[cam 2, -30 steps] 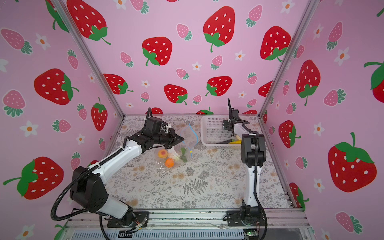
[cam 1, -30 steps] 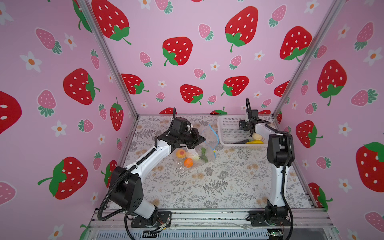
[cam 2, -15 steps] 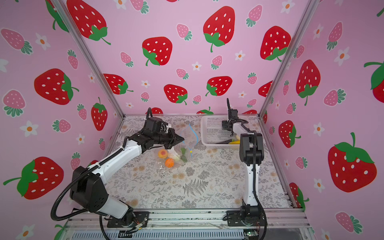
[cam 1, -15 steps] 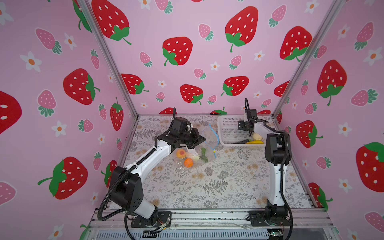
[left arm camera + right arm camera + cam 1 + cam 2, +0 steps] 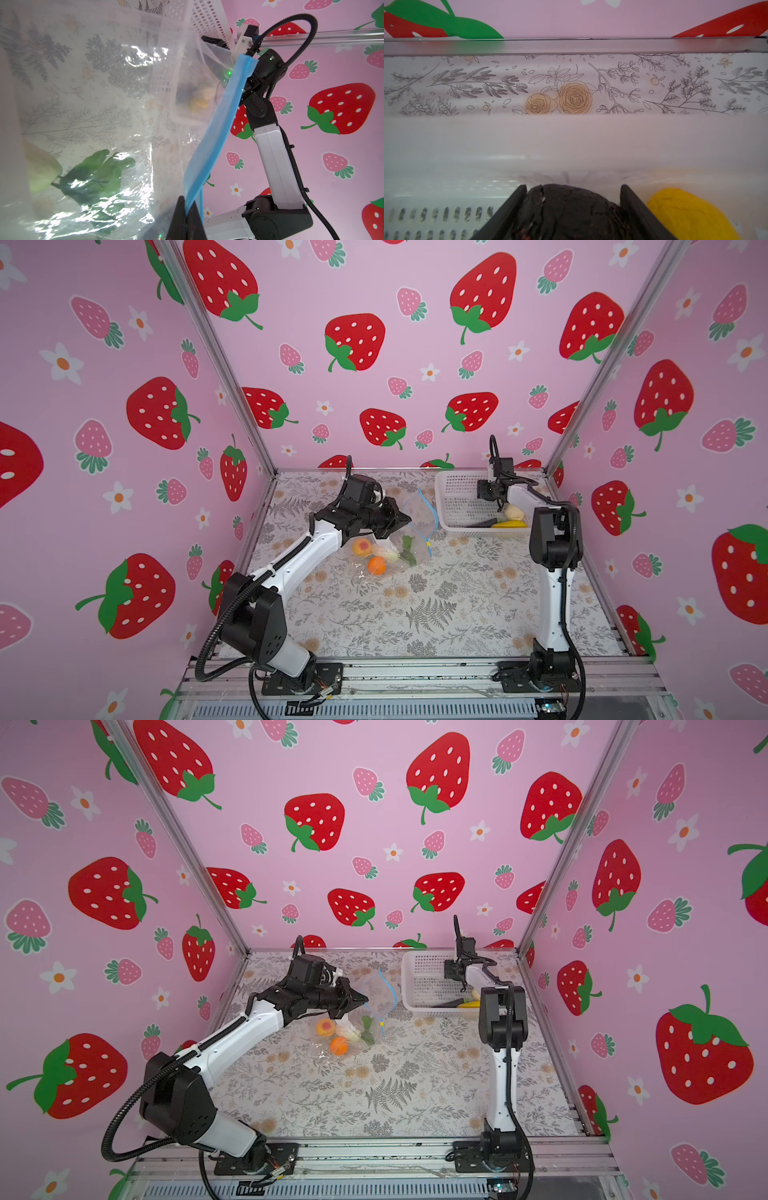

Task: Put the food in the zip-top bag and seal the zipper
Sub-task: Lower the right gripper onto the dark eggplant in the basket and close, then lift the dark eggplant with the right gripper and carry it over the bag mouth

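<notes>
- The surface [image 5: 457, 614] carries the white basket [image 5: 461, 502] at its far right. Every place below is given from that basket.
- The clear bag [image 5: 409, 510] lies just beside the basket's left wall. Its mouth is raised and turned toward the basket.
- A peach [image 5: 361, 546], an orange [image 5: 376, 565] and a radish [image 5: 390, 553] are already in the bag, at its end away from the basket.
- The dark avocado [image 5: 571, 212] lies inside the basket against the far wall, with a yellow fruit [image 5: 685, 212] just beside it.
- The right fingers [image 5: 512, 205] are spread, one on each side of the avocado and touching it. They already seem to pinch it.
- The left fingers [image 5: 187, 216] are pressed together, pinching the blue strip [image 5: 224, 116] at the bag's mouth to hold it up.
- Judged from this, the right arm is the nearer one. The avocado's way runs up over the basket's left wall to the bag's mouth.
</notes>
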`<state>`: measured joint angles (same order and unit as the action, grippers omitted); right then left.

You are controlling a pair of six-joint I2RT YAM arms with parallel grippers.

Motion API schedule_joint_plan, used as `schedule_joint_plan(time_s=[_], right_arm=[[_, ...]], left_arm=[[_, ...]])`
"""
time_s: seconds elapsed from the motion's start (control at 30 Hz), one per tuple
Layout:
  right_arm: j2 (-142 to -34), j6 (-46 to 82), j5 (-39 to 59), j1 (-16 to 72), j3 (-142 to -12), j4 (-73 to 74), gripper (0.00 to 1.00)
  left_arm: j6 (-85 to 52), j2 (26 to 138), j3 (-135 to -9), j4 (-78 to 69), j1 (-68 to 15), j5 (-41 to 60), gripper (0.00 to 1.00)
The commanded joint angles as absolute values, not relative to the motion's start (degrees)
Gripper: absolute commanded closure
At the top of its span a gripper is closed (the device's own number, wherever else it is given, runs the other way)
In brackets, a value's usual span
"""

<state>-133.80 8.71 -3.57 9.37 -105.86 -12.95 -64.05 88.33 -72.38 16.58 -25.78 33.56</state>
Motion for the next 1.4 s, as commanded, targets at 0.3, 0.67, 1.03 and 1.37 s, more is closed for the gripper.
schedule_joint_plan(time_s=[0.3,0.67,1.03,1.37], right_arm=[[-130.25,10.15,-0.88,11.02,-103.57,-12.78,0.40],[-121.83,11.86,0.00,13.24,-95.82,-11.27,0.41],[-108.58,13.94,2.88,17.67,-87.63,-11.45,0.41],[-94.40,17.06,11.48,23.47,-82.59,-13.09,0.41]], left_arm=[[-63.31,88.12,-74.51,16.96,-26.08,34.02,1.00],[-63.37,86.75,-73.39,16.88,-26.10,33.26,1.00],[-62.16,86.61,-73.90,19.77,-26.43,32.23,1.00],[-60.92,87.85,-77.82,23.16,-27.76,31.00,1.00]])
